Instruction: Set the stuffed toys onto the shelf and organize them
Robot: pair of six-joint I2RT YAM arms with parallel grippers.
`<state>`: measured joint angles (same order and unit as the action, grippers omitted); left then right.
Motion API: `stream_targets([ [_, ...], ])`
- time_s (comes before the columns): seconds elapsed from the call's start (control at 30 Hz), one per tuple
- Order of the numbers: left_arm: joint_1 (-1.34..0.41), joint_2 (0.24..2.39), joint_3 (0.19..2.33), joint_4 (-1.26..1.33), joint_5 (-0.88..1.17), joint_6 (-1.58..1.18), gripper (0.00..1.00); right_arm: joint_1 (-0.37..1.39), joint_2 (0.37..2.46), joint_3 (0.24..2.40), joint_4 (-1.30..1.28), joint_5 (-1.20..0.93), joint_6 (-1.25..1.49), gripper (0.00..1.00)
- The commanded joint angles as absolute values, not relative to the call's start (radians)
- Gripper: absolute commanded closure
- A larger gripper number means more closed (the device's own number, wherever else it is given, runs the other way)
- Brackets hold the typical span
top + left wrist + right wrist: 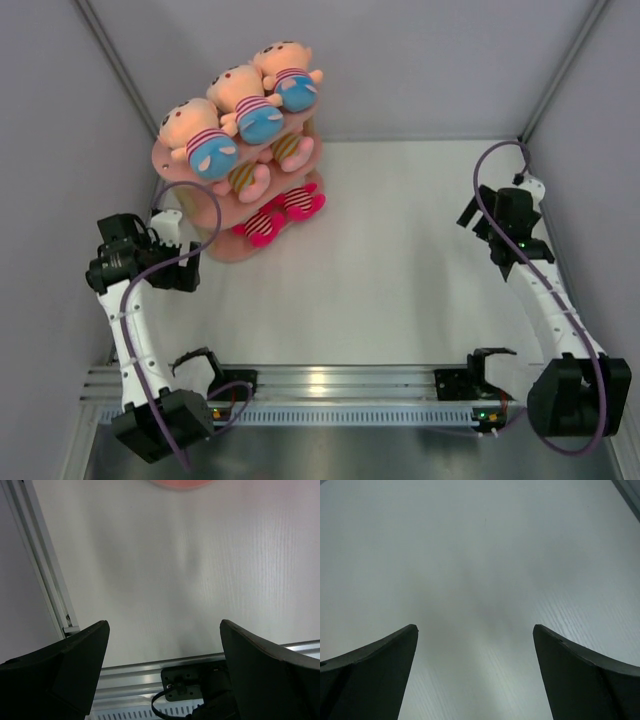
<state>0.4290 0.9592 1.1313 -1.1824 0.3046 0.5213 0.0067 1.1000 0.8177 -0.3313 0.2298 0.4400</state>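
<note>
My left fingers (65, 670) and right fingers (370, 675) stand spread wide over bare desk (400, 260), gripping nothing. The toys (262, 122) sit in rows on the shelf (225, 250), just beyond my left fingers and well apart from my right. I judge the tidying done.

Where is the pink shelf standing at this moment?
In the top view, the shelf stands at the far left of the table, just beyond the left gripper.

Top view: high overhead, whole table (400, 260). Wrist views: close, angled down at same table.
</note>
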Motion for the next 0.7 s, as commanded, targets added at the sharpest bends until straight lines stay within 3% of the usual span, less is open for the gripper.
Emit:
stream_targets([
  [0.0, 0.429, 0.946, 1.045, -0.994, 0.272, 0.502, 0.01, 0.009, 1.055, 0.815, -0.307, 0.305, 0.376, 0.02],
  [0.4, 0.428, 0.937, 0.691, -0.533, 0.289, 0.370, 0.01, 0.009, 0.956, 0.715, -0.226, 0.262, 0.338, 0.01],
  [0.67, 0.430, 0.946, 0.612, -0.362, 0.380, 0.347, 0.01, 0.011, 0.890, 0.635, -0.118, 0.218, 0.316, 0.00],
])
